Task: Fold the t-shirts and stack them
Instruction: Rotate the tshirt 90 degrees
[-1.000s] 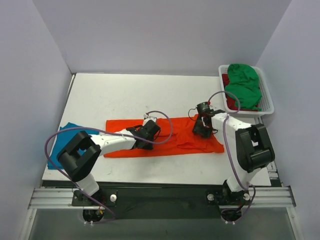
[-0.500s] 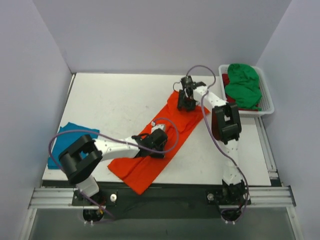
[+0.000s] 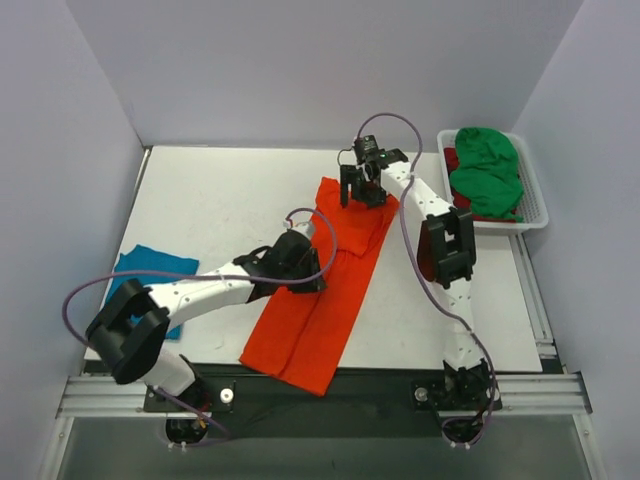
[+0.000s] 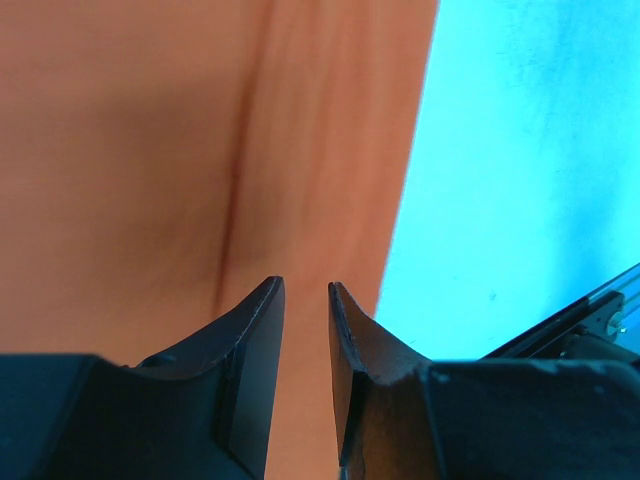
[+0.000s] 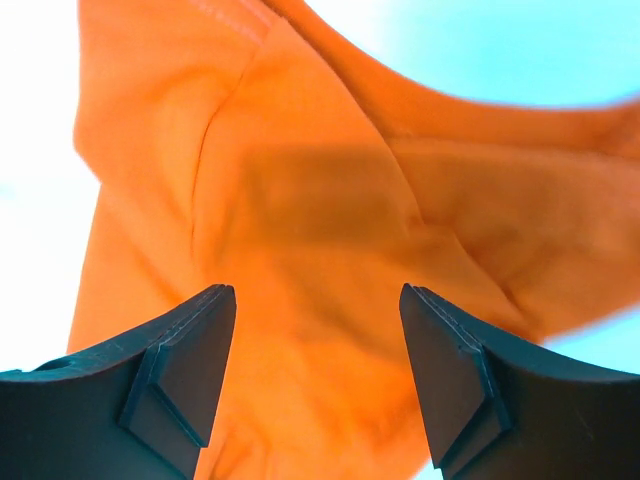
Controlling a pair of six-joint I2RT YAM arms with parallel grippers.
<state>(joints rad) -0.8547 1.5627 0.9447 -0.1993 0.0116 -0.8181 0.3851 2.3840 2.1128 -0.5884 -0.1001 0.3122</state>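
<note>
Across the white table (image 3: 220,190), the orange t-shirt (image 3: 320,310) is now lying turned lengthwise beneath both pincers. The right pincer (image 5: 315,290) is opening wide, releasing the far end. The left pincer (image 4: 305,285) is staying nearly closed, its grip impossible to tell. The shirt looks ready for folding.

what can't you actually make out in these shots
- Top view: dark red shirt mostly buried under the green shirt in the basket.
- Top view: left arm covers part of the teal shirt.
- Left wrist view: whether the left gripper pinches the orange shirt; too close to tell.
</note>
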